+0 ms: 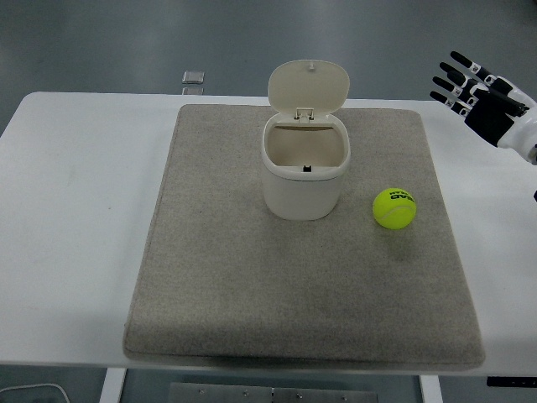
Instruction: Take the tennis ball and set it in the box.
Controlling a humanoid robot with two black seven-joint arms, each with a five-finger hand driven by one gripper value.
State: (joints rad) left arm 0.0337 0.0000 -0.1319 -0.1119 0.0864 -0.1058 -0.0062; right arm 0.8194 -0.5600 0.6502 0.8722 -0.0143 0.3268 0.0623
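tennis ball point(394, 207) left free on the mat point(252, 294) near its right edge, beside the box point(304, 172) | lid hinged back, opening ready | right hand point(482, 92) raised over table's far right corner, fingers spread, nothing held

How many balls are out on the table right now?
1. The tennis ball lies on the mat, right of the open box. The box's visible inside shows none; part is hidden.

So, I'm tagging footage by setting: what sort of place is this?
Probably a robot test lab: a bare white table with a grey mat, one lidded box, one tennis ball, plain grey floor.
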